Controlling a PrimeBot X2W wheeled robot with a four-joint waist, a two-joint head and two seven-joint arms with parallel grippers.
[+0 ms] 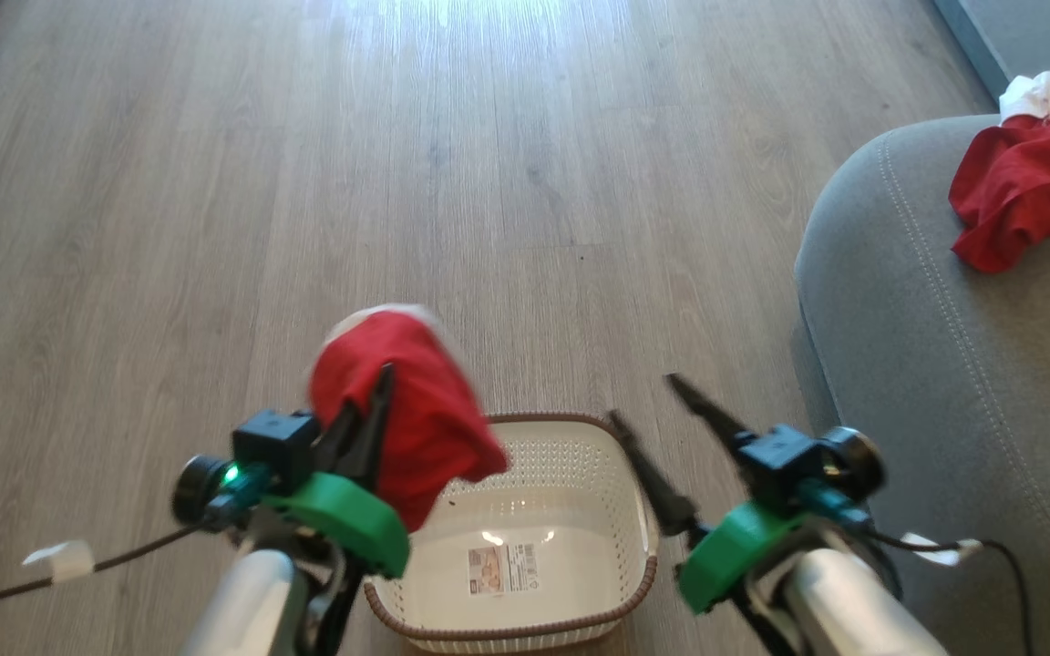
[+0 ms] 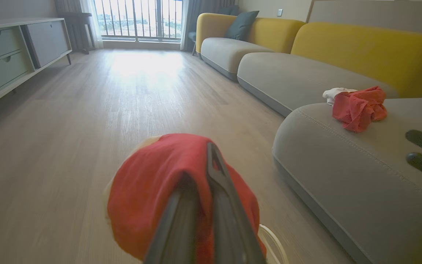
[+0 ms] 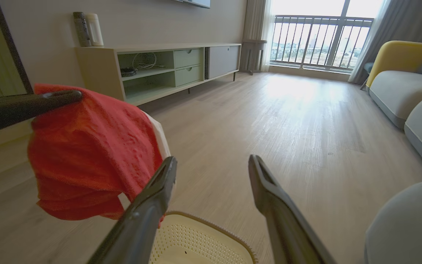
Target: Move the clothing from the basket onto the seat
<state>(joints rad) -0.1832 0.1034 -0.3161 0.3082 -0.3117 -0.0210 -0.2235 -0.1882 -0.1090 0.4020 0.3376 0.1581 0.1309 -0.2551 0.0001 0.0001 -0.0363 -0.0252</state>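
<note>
Red garment bunches around the left gripper at the lower left of the head view. The gripper's two dark fingers are clenched on the cloth. In the left wrist view one finger lies bare on top of the fabric and the other is partly buried under a fold. A pale edge along the top of the bundle is too blurred to make out. At the lower right, the right gripper is released, its fingers spread wide with only air between them. Both pale forearms are cut off by the bottom edge.

Between the grippers, at bottom centre, sits the basket with its brown rim. Its near side runs out of the frame, and its left far corner is hidden behind the hanging cloth and the left gripper. A label sticker shows on its pale bottom. I cannot tell whether the lowest fold of the cloth touches the rim.

The wooden floor fills the middle and upper left of the frame. The grey seat curves in from the right, with its stitched seam showing, and runs off the right edge. At the upper right a second red garment lies crumpled on it. A white garment touches its far side and is cut by the frame edge.

Farthest off, the wrist views show a yellow-backed sofa, a low cabinet and a bright barred window.
</note>
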